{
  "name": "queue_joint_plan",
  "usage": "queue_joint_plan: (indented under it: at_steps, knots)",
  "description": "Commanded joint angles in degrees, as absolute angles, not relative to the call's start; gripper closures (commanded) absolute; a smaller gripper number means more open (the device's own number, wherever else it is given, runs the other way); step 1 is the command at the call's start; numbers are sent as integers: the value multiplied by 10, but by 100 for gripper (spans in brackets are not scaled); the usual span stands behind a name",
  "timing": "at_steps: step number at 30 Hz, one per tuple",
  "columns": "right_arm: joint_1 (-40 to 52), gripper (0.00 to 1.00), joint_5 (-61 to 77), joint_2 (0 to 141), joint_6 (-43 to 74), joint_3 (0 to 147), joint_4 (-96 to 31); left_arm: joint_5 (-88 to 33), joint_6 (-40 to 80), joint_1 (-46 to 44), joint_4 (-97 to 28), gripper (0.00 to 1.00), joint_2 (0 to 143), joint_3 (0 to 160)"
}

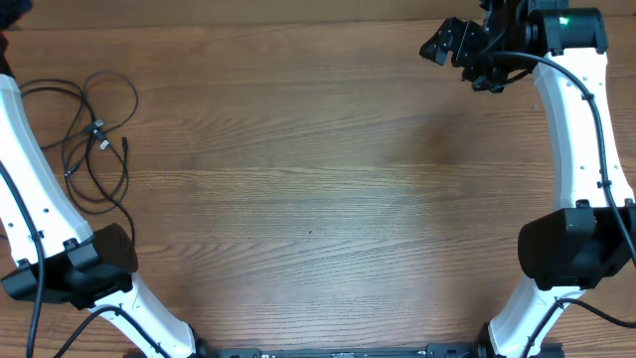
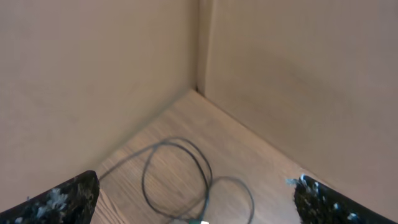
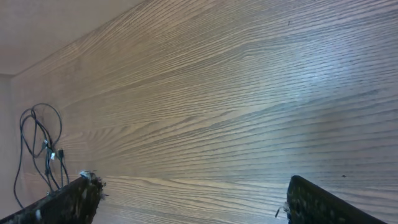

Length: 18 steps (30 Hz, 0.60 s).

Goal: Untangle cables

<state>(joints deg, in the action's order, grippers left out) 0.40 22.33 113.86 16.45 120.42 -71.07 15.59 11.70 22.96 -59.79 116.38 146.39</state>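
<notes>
Over the wooden table [image 1: 318, 199], left claw [image 2: 196, 194] gapes empty above the cables [image 1: 97, 127]; right claw [image 3: 189, 199] gapes too, arm outstretched.

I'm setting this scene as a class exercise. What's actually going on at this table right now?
Of two robot arms, only the left one is moving near the cables, thin black cords lying in loose, crossing loops near the far left corner of the wooden table. The left gripper hovers above them with its fingers wide open, holding nothing. The right gripper is also open and empty, over bare wood at the far right, well away from the cords.
</notes>
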Motion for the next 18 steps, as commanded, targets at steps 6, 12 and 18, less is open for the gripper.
queue_joint_plan:
  at_steps: [6,12,18]
  knots:
    - [16,0,226,1132,95,1216,-730,29,118,150,-684,0,1089,1470]
    - [14,0,206,1082,70,1271,-779,32,112,52,-760,0,1049,1470]
    - [14,0,206,1015,70,1343,-860,31,65,-70,-799,1,997,1470]
